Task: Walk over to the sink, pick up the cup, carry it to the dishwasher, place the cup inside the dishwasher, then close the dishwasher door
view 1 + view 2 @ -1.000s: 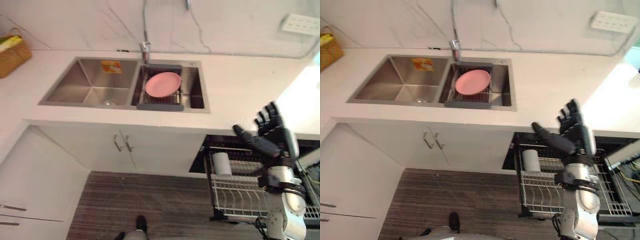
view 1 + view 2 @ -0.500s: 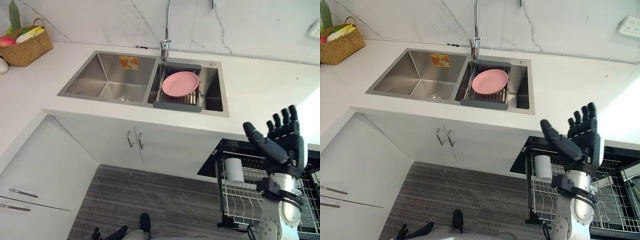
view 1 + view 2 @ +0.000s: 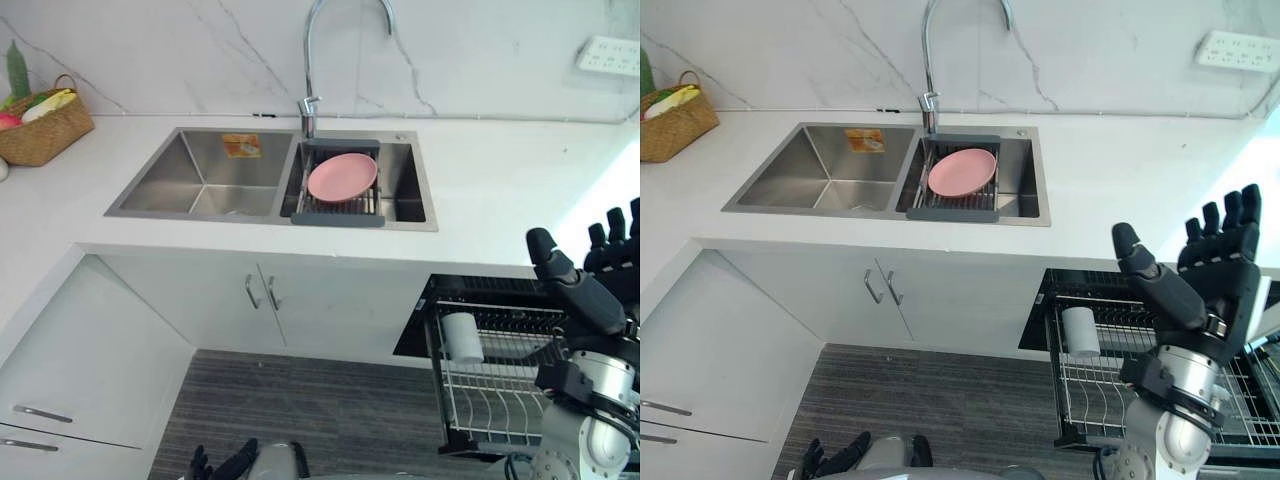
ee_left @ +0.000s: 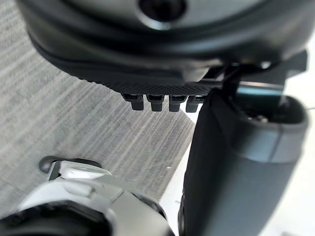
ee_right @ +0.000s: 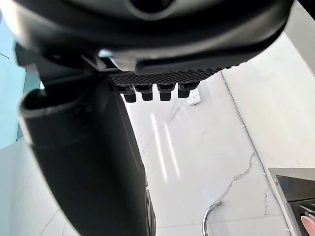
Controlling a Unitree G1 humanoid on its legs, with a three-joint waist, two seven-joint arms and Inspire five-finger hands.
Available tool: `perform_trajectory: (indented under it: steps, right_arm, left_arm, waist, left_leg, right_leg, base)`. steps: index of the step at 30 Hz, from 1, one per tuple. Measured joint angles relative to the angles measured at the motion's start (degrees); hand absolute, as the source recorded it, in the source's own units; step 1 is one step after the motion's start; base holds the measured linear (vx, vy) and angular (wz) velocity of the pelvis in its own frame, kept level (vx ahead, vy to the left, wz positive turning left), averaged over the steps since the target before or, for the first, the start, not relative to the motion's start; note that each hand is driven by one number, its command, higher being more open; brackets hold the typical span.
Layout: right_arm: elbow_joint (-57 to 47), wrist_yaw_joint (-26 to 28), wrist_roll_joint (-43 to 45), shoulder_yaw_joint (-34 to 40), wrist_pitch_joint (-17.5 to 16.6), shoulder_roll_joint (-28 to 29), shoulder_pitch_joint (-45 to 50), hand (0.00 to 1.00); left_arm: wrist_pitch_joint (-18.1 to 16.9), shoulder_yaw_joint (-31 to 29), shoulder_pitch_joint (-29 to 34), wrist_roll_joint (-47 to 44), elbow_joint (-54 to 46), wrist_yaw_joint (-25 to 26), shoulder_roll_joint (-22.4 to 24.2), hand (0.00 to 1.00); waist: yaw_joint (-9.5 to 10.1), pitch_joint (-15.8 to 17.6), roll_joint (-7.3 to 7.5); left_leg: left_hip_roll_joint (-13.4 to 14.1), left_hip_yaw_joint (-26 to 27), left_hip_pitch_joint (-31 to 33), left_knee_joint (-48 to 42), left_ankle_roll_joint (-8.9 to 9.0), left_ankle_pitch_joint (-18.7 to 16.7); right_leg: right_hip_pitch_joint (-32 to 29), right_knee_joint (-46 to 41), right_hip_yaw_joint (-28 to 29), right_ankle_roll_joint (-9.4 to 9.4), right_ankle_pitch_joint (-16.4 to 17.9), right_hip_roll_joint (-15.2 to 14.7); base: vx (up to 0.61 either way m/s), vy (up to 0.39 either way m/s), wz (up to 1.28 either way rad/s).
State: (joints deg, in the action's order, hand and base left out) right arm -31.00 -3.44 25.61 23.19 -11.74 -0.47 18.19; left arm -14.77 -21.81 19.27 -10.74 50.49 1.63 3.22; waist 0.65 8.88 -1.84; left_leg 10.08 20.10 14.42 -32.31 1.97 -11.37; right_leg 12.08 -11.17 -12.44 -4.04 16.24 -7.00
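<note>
Pink plate [image 3: 342, 176] tilted in grey drain rack [image 3: 338, 216], just before curved tap [image 3: 313, 60] at back edge of bench [image 3: 490, 190]. Wicker basket [image 3: 42, 126] with produce near bench's back-left corner. White socket [image 3: 608, 52] on marble wall [image 3: 180, 50] over back-right corner. Paired cabinet handles [image 3: 259, 291] below front edge.

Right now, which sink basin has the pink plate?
The right basin: the pink plate sits on a grey rack there. The left basin holds no dishes.
</note>
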Motion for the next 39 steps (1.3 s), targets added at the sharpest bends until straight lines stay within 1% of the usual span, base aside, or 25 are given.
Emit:
perform_trajectory:
  steps: [2, 3, 4, 5, 6, 7, 11, 13, 14, 15, 16, 17, 19, 22, 23, 24, 25, 26, 27, 28, 29, 30, 31, 34, 39]
  right_arm:
    - [0.0, -0.18, -0.03, -0.85, -0.01, -0.03, -2.59, 1.0]
    - [0.01, -0.17, -0.07, -1.69, -0.01, -0.06, -3.63, 1.0]
    - [0.04, -0.17, -0.16, -2.7, 0.04, -0.18, -3.83, 1.0]
    - [0.17, -0.18, -0.18, -3.52, 0.07, -0.15, -3.93, 1.0]
    - [0.15, -0.13, -0.19, -4.73, 0.16, -0.4, -4.22, 1.0]
    - [0.4, -0.05, -0.19, -5.66, 0.28, -0.81, -4.26, 1.0]
    - [1.13, 1.37, -0.17, -5.65, 0.4, -0.3, -5.11, 1.0]
    - [2.49, 2.02, -0.23, -5.34, 0.29, -0.31, -6.93, 1.0]
    - [3.02, 2.19, -0.28, -5.58, 0.22, -0.3, -7.55, 1.0]
    - [4.37, 2.6, -0.37, -5.97, 0.21, -0.35, -8.55, 1.0]
    - [5.82, 3.16, -0.46, -6.16, 0.16, -0.49, -9.02, 1.0]
    - [6.46, 3.34, -0.45, -6.34, 0.12, -0.53, -9.03, 1.0]
    - [8.34, 3.54, -0.44, -7.12, -0.34, -0.52, -8.94, 1.0]
    - [9.23, 3.64, -1.18, -8.89, -1.22, -0.62, -8.01, 1.0]
    - [9.25, 4.06, -2.96, -9.33, -2.87, -0.66, -7.54, 1.0]
    - [9.11, 4.11, -3.84, -9.77, -3.49, -0.95, -7.04, 1.0]
    - [8.88, 4.56, -5.92, -10.9, -3.79, -2.49, -6.83, 1.0]
    - [8.04, 5.61, -7.3, -12.06, -3.78, -4.04, -6.73, 1.0]
    - [7.56, 6.08, -7.82, -12.29, -3.78, -4.82, -6.5, 1.0]
    - [7.19, 6.75, -9.15, -11.2, -3.85, -6.76, -6.73, 1.0]
    - [7.19, 6.87, -9.42, -10.79, -3.81, -7.27, -6.91, 1.0]
    - [7.34, 7.88, -10.3, -9.63, -3.01, -9.33, -7.83, 1.0]
    - [7.25, 9.27, -11.43, -9.23, -2.44, -11.17, -8.77, 1.0]
    - [6.94, 13.89, -16.42, -7.77, -0.1, -15.29, -12.08, 1.0]
    - [7.01, 20.88, -26.33, -7.26, 5.83, -24.31, -13.87, 1.0]
  left_arm:
    - [-0.21, -0.35, 0.83, -0.21, -0.04, -0.12, 0.32, 1.0]
    - [-1.18, -0.29, 1.65, -0.75, -0.22, -0.31, 0.49, 1.0]
    - [-1.37, -0.25, 2.37, -0.79, 0.1, -0.31, 0.53, 1.0]
    - [-1.39, -0.3, 2.8, -1.2, 0.53, -0.3, 0.52, 1.0]
    - [-1.78, -0.56, 2.97, -2.09, 0.72, -0.22, 0.54, 1.0]
    - [-1.83, -0.45, 2.62, -2.06, 0.79, -0.14, -0.02, 1.0]
    - [-1.63, -0.78, 1.67, -1.16, 2.6, -0.25, -2.48, 1.0]
    - [-0.96, -0.32, 0.96, -0.39, 4.17, -0.4, -3.79, 1.0]
    - [-0.87, -0.15, 0.86, -0.33, 4.2, -0.46, -3.98, 1.0]
    - [-0.63, 0.09, 0.63, 0.16, 4.2, -0.44, -4.32, 1.0]
    - [-0.39, 1.05, 0.61, 0.3, 4.21, -0.39, -4.72, 1.0]
    - [-0.39, 1.31, 0.63, 0.62, 4.2, -0.33, -4.79, 1.0]
    - [-0.34, 2.27, 0.27, 0.99, 4.11, 0.28, -5.21, 1.0]
    - [0.05, 2.69, -1.18, 2.47, 3.02, 1.02, -5.47, 1.0]
    - [0.17, 3.46, -1.63, 2.97, 1.47, 1.01, -5.6, 1.0]
    - [0.29, 3.64, -1.56, 3.0, 0.93, 1.0, -5.69, 1.0]
    - [0.89, 3.59, -2.1, 3.01, 0.92, 0.98, -4.72, 1.0]
    - [1.26, 2.86, -2.49, 2.93, 0.75, 0.92, -3.47, 1.0]
    - [1.37, 1.83, -2.47, 3.04, 0.83, 1.05, -3.33, 1.0]
    - [1.93, 1.95, -2.35, 2.92, 1.19, 0.94, -3.24, 1.0]
    - [2.01, 1.92, -2.33, 2.92, 1.22, 0.93, -3.05, 1.0]
    - [2.1, 1.44, -1.54, 2.88, 1.41, 0.85, -2.36, 1.0]
    - [2.06, 0.59, -0.36, 2.82, 1.52, 0.79, -2.18, 1.0]
    - [1.59, 0.78, -0.67, 4.02, 3.55, 0.59, -3.8, 1.0]
    - [0.7, 0.91, -0.98, 5.27, 4.56, 0.52, -4.81, 1.0]
  waist:
    - [0.91, 0.02, 0.08]
    - [1.91, -0.02, 0.17]
    - [2.55, -0.26, 0.59]
    - [2.74, -0.56, 1.3]
    - [2.39, -1.07, 1.94]
    - [1.96, -1.03, 2.36]
    - [1.69, -3.03, 5.17]
    - [1.55, -3.5, 5.85]
    - [1.5, -3.42, 5.8]
    - [1.3, -3.37, 5.76]
    - [0.64, -3.54, 5.61]
    - [0.21, -3.68, 5.45]
    - [-0.87, -3.97, 5.19]
    - [-2.23, -3.91, 5.06]
    - [-2.28, -4.15, 5.32]
    - [-2.53, -4.72, 5.64]
    - [-1.44, -5.71, 4.02]
    - [-1.33, -5.68, 3.33]
    - [-1.24, -5.59, 3.48]
    - [-0.75, -5.68, 3.34]
    - [-0.6, -5.81, 3.11]
    - [0.32, -6.39, 2.44]
    - [0.03, -6.72, 2.14]
    - [-0.07, -7.12, 3.16]
    - [-0.31, -6.81, 3.58]
  left_leg:
    - [-0.12, -1.31, 2.33, 3.65, 0.52, 0.8]
    - [0.13, -3.61, 3.84, 6.65, 1.43, 3.91]
    - [-0.43, -3.22, 3.57, 5.71, 1.65, 7.59]
    - [-1.15, -2.78, 3.53, 4.66, -1.34, 6.59]
    - [-1.46, -1.55, 4.44, 1.06, -3.34, 3.14]
    - [-1.24, -1.1, 5.12, -2.63, -4.53, 1.19]
    - [-3.89, -0.33, 1.45, -2.34, -5.74, -3.37]
    - [-6.6, -0.27, -4.75, 4.35, -5.78, -4.63]
    - [-7.17, -0.2, -6.41, 6.28, -5.76, -4.88]
    - [-8.18, 0.12, -9.73, 9.88, -5.95, -4.63]
    - [-8.98, 0.17, -13.05, 13.45, -5.98, -3.91]
    - [-9.18, 0.26, -14.3, 14.95, -6.03, -3.44]
    - [-9.29, 0.45, -17.04, 17.86, -5.38, -2.5]
    - [-8.83, -0.61, -20.42, 19.17, -4.5, -2.09]
    - [-8.38, -2.06, -21.57, 18.55, -2.84, -3.14]
    - [-7.97, -2.86, -21.8, 18.0, -2.02, -3.69]
    - [-6.31, -3.1, -22.15, 17.28, -1.22, -4.21]
    - [-4.59, -3.62, -20.94, 13.53, -0.83, -4.41]
    - [-4.25, -4.1, -20.34, 12.54, -0.27, -5.33]
    - [-4.18, -6.12, -20.71, 17.71, 0.0, -5.0]
    - [-4.07, -6.51, -20.96, 19.44, 0.27, -4.25]
    - [-3.74, -6.61, -22.62, 22.65, 0.87, -1.29]
    - [-3.79, -6.86, -23.6, 23.74, 0.85, -1.22]
    - [-4.67, -6.78, -22.8, 24.31, 0.79, -1.19]
    - [-5.48, -8.15, -22.36, 24.39, 0.55, -1.04]
  right_leg:
    - [0.96, 0.75, 1.41, -0.89, 0.56, -1.73]
    - [1.52, 1.44, 3.09, -1.79, 1.14, -2.81]
    - [2.6, 2.62, 5.39, -1.67, 1.88, -3.91]
    - [2.9, 2.97, 6.29, -1.27, 2.29, -4.68]
    - [3.13, 3.03, 8.62, 0.05, 1.89, -5.83]
    - [3.18, 2.08, 10.94, -1.45, 0.03, -6.32]
    - [2.83, -3.58, 13.46, -2.7, -5.45, -8.21]
    - [-1.78, -15.94, 15.37, -6.12, -11.85, -9.03]
    - [-3.96, -20.81, 15.81, -7.06, -13.47, -9.23]
    - [-9.72, -31.85, 15.95, -6.52, -12.59, -9.11]
    - [-15.16, -39.67, 14.21, -3.83, -9.45, -8.62]
    - [-17.12, -40.56, 12.93, -2.84, -8.19, -8.28]
    - [-22.46, -36.91, 9.05, -1.26, -5.76, -6.97]
    - [-25.72, -22.45, 5.03, -0.28, -5.46, -5.51]
    - [-24.92, -12.41, 4.32, 2.3, -10.06, -3.61]
    - [-23.13, -10.9, 3.77, 2.66, -13.04, -2.83]
    - [-20.22, -6.44, 3.54, 2.15, -13.52, -0.73]
    - [-17.32, -2.01, 3.03, 2.47, -14.88, 0.2]
    - [-15.89, -0.22, 2.83, 2.41, -15.05, 0.18]
    - [-13.17, 2.75, 2.33, 1.97, -15.55, 0.58]
    - [-12.8, 3.27, 2.2, 1.9, -15.69, 0.8]
    - [-11.03, 5.52, 2.64, 1.41, -16.33, 1.67]
    - [-8.96, 8.4, 2.57, 1.18, -17.33, 1.98]
    - [-7.82, 13.97, 2.67, 0.69, -20.12, 1.89]
    - [-6.87, 15.95, 1.48, 0.21, -20.78, 1.37]
  base:
    - [0.14, 0.137, -0.38]
    - [0.26, 0.25, -0.68]
    - [0.39, 0.33, -0.71]
    - [0.49, 0.343, -0.57]
    - [0.56, 0.359, -0.28]
    - [0.47, 0.306, -0.16]
    - [0.41, 0.245, 0.03]
    - [0.32, 0.147, 0.03]
    - [0.26, 0.103, -0.14]
    - [0.22, 0.077, -0.12]
    - [0.22, 0.063, -0.04]
    - [0.22, 0.06, 0.07]
    - [0.28, 0.025, 0.09]
    - [0.3, -0.079, 0.28]
    - [0.34, -0.151, 0.44]
    - [0.41, -0.213, 0.15]
    - [0.39, -0.217, -0.15]
    - [0.33, -0.183, -0.26]
    - [0.27, -0.191, 0.01]
    - [0.11, -0.106, 0.1]
    - [0.18, -0.106, -0.04]
    - [0.16, 0.0, -0.07]
    - [0.15, 0.021, -0.08]
    - [0.08, 0.025, -0.07]
    - [0.01, -0.009, 0.08]
